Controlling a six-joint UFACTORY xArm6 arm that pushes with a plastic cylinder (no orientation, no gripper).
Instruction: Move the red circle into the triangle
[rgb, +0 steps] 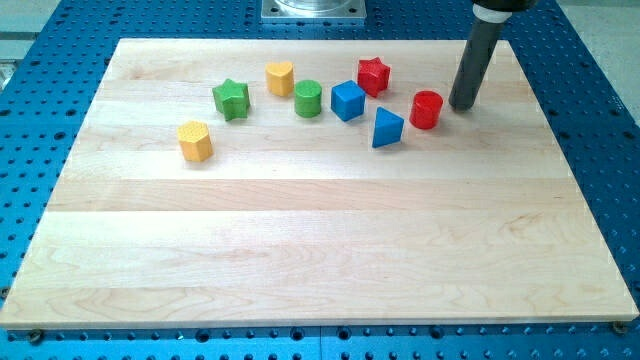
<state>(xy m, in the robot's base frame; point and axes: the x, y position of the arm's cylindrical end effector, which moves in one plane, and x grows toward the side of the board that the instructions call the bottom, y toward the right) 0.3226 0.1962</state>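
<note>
My tool, a bare rod with nothing to pinch, has my tip (462, 106) just right of the red circle (426, 109), near the blue triangle (386, 128); an off-centre push could send the circle skidding past.

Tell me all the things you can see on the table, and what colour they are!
red circle: 1, red, view's right, just left of my tip
blue triangle: 1, blue, left of the red circle
red star: 1, red, upper middle
blue cube: 1, blue, middle
green cylinder: 1, green, left of the cube
yellow heart: 1, yellow, top
green star: 1, green, left
yellow hexagon: 1, yellow, farthest left
wooden board: 1, pale wood
my tip: 1, dark rod, right of the red circle
</note>
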